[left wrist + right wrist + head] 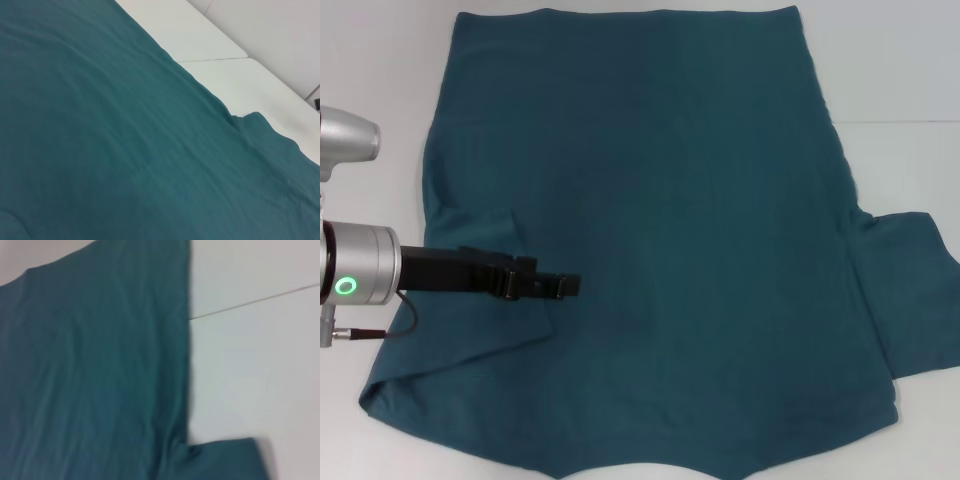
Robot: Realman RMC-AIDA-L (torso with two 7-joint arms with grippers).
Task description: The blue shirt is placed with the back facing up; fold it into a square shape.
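Note:
The blue shirt [680, 250] lies flat on the white table [900, 70], plain side up, hem at the far edge. Its left side and sleeve are folded inward as a flap [470, 330]. The right sleeve [910, 290] lies spread out flat. My left gripper [572, 285] reaches in from the left, just over the flap's inner edge. The left wrist view shows the shirt's cloth [100, 140] and the right sleeve [265, 130]. The right wrist view shows the shirt's right edge [100, 365] and sleeve [225, 460]. My right gripper is out of view.
Bare white table shows to the right of the shirt [910, 150] and to its left [380, 60]. A seam between table panels runs across beside the shirt [250, 302], and it also shows in the left wrist view [215, 60].

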